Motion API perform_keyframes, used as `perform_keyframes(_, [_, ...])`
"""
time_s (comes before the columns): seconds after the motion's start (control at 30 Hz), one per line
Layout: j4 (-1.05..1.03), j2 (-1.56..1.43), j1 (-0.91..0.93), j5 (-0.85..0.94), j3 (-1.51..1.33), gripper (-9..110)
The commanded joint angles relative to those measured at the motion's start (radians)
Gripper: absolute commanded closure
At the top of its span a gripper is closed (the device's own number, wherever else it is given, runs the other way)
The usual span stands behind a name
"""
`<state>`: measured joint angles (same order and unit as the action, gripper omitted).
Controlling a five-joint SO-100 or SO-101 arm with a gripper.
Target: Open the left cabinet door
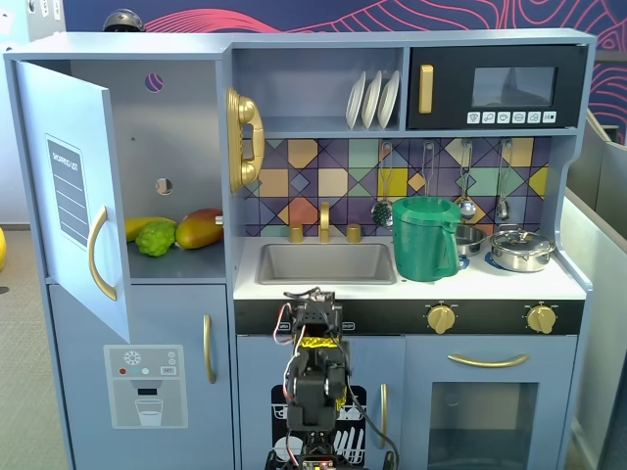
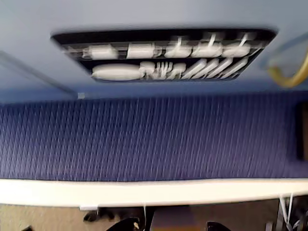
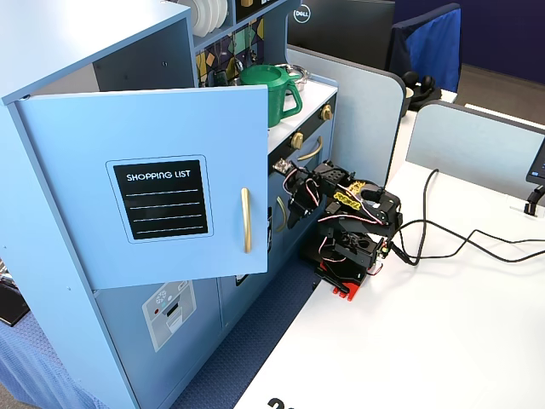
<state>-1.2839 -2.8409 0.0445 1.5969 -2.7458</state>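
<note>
The jaws stand slightly apart; the black servo arm with orange wiring [image 1: 312, 377] is held low in front of the toy kitchen, and its gripper end is hidden behind its own body in the front view.

In a fixed view from the front, the left cabinet door [image 1: 73, 191], a large light-blue panel with a curved gold handle [image 1: 96, 254], is swung wide open toward the camera on its left hinge. Behind it the compartment is exposed, with a yellow banana [image 1: 145, 225], a green bumpy fruit [image 1: 156, 238] and a red-yellow mango [image 1: 200, 228] lying on the shelf. The lower blue door with the grey dispenser picture [image 1: 145, 387] is closed. The arm is well apart from the open door, so nothing is holding it; it seems to stay open by itself.

The wrist view is blurred. It shows the small blue door with a dishwasher graphic [image 2: 163, 57] above, a dark blue ribbed mat [image 2: 144, 139] and the white table edge [image 2: 154, 190]. Two dark tips at the bottom edge are the fingers.

In a fixed view from the side, the same door [image 3: 162, 183] shows its black "SHOPPING LIST" chalkboard panel [image 3: 162, 198] facing outward, standing about square to the cabinet. The arm [image 3: 345, 226] is moving, its gripper held out past the table edge by the kitchen front. The task looks finished.
</note>
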Motion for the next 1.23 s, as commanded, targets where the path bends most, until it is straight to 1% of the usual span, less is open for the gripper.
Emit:
perform_keyframes(0.0, [-0.025, -0.069, -0.014, -0.037, -0.055, 92])
perform_keyframes(0.27, [-0.044, -0.161, -0.078, -0.137, -0.155, 92])
perform_keyframes(0.4, [-0.055, -0.219, -0.092, -0.155, -0.206, 92])
perform_keyframes(0.73, [-0.123, -0.302, -0.081, -0.150, -0.250, 92])
perform_keyframes(0.93, [-0.218, -0.337, -0.040, -0.098, -0.250, 93])
perform_keyframes(1.03, [-0.245, -0.337, -0.040, -0.107, -0.250, 94])
perform_keyframes(1.1, [-0.245, -0.337, -0.038, -0.101, -0.250, 95])
perform_keyframes(1.2, [-0.247, -0.337, -0.040, -0.086, -0.250, 101])
